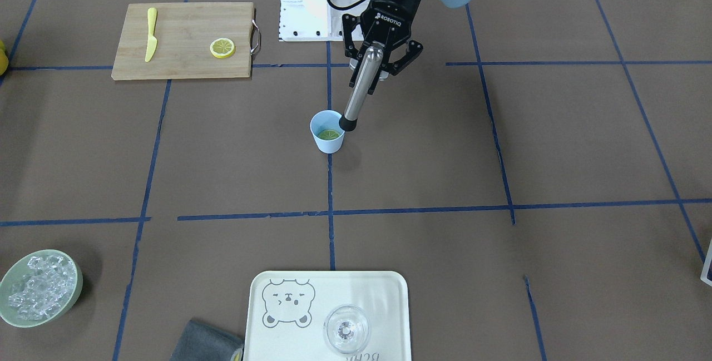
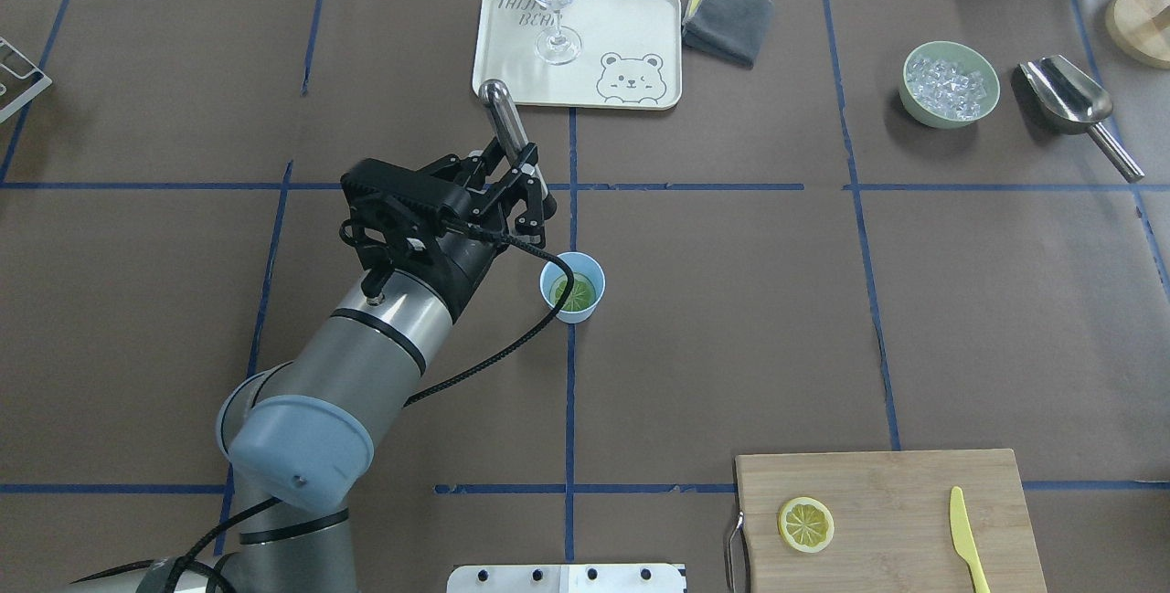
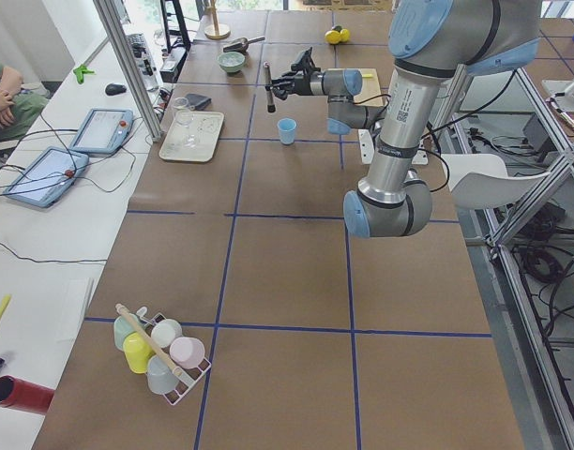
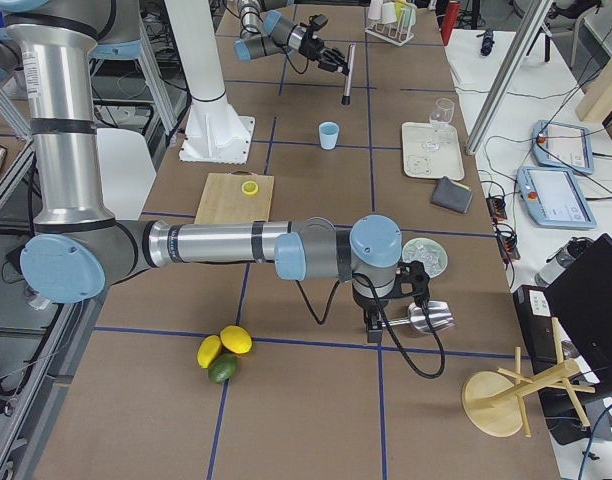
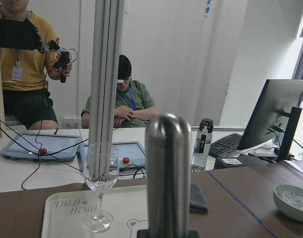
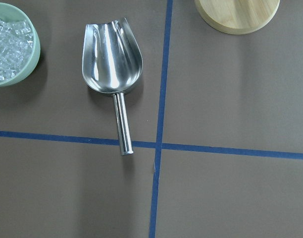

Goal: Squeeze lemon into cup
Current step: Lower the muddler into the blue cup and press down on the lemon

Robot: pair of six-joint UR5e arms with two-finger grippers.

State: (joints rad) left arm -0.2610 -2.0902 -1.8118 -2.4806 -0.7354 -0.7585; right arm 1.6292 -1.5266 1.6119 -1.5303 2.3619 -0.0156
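Lemon [image 1: 329, 134] lies in cup [image 1: 327, 143], apart from left fingers [image 1: 413, 54] gripping rod [image 1: 364, 80].

Brown-papered counter [image 1: 556, 155] gridded in blue tape [image 1: 330, 194], under even indoor light.
Alongside, a long white desk [image 3: 43, 244] with two tablets [image 3: 102, 129] and loose cables; past an aluminium post [image 5: 108, 84], a plain white wall [image 5: 191, 49], a dark monitor [image 5: 277, 111] with keyboard [image 5: 226, 145], and a seated person [image 5: 123, 106].
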